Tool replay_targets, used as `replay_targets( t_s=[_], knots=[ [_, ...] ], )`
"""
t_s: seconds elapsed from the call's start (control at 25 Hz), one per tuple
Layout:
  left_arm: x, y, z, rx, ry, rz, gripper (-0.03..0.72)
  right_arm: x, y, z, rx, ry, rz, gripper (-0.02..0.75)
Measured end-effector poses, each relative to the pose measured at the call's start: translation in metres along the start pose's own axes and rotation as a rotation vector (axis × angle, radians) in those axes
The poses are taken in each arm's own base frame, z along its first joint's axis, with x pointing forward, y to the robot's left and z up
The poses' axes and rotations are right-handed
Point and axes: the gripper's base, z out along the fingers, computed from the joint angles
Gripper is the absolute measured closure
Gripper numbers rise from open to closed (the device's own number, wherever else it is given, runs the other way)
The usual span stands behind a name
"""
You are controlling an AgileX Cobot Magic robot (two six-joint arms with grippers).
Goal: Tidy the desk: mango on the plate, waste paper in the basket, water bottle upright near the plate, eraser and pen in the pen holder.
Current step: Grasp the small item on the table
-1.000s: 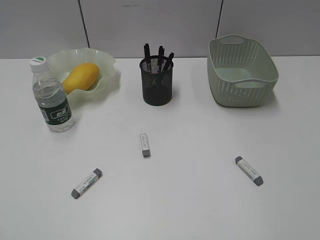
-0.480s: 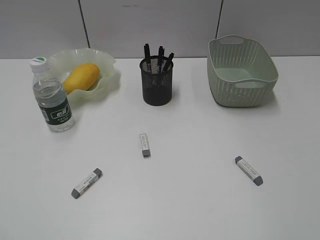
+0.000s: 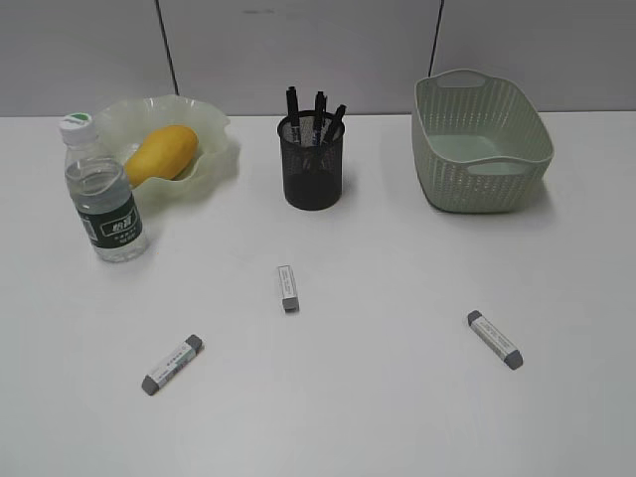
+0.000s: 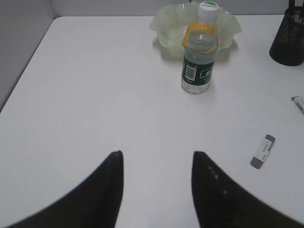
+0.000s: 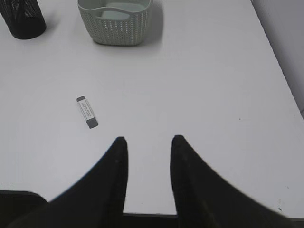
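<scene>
While neither arm enters the exterior view, both wrist views show their grippers hanging over bare desk [image 3: 397, 397] with the jaws apart and nothing between them: the left gripper [image 4: 156, 159] over the near left part of the tabletop, the right gripper [image 5: 148, 142] over the near right part by the front edge.

At the far left, the mango [image 3: 161, 152] lies inside the wavy-rimmed pale green plate [image 3: 214, 124]. The water bottle [image 3: 102, 194] stands upright just in front of the plate's left side, white cap on, dark green label facing the camera.

At the far centre stands the black mesh pen holder [image 3: 312, 164], with several black pens [image 3: 318, 109] sticking up out of it. At the far right sits the pale green woven-look basket [image 3: 482, 169]; what shows of its floor is bare.

Three erasers lie flat on the desk, well apart from one another and from the holder: the middle eraser [image 3: 288, 287] in front of the pen holder, the left eraser [image 3: 172, 365] nearer the camera, and the right eraser [image 3: 495, 340] in front of the basket. Each is white with grey ends.
</scene>
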Motion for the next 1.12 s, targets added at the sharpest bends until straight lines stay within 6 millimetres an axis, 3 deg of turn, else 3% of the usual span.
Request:
replay_targets(
  t_s=[0.2, 0.32, 0.52, 0.64, 0.8, 0.96, 1.12],
  knots=[
    [0.0, 0.0, 0.0, 0.0, 0.0, 0.0, 0.149, 0.0, 0.0, 0.0, 0.0, 0.0, 0.0, 0.472],
    [0.0, 0.001, 0.0, -0.01, 0.0, 0.006, 0.057, 0.0, 0.0, 0.0, 0.0, 0.0, 0.0, 0.408],
    [0.0, 0.0, 0.0, 0.0, 0.0, 0.0, 0.042, 0.0, 0.0, 0.0, 0.0, 0.0, 0.0, 0.165],
    [0.0, 0.0, 0.0, 0.0, 0.0, 0.0, 0.069, 0.0, 0.0, 0.0, 0.0, 0.0, 0.0, 0.093],
    [0.0, 0.0, 0.0, 0.0, -0.001, 0.0, 0.123, 0.0, 0.0, 0.0, 0.0, -0.001, 0.0, 0.111],
    [0.0, 0.0, 0.001, 0.0, 0.01, 0.0, 0.135, 0.0, 0.0, 0.0, 0.0, -0.002, 0.0, 0.206],
    [-0.015, -0.001, 0.009, -0.006, 0.155, 0.0, 0.137, 0.0, 0.0, 0.0, 0.0, -0.002, 0.0, 0.28]
  ],
)
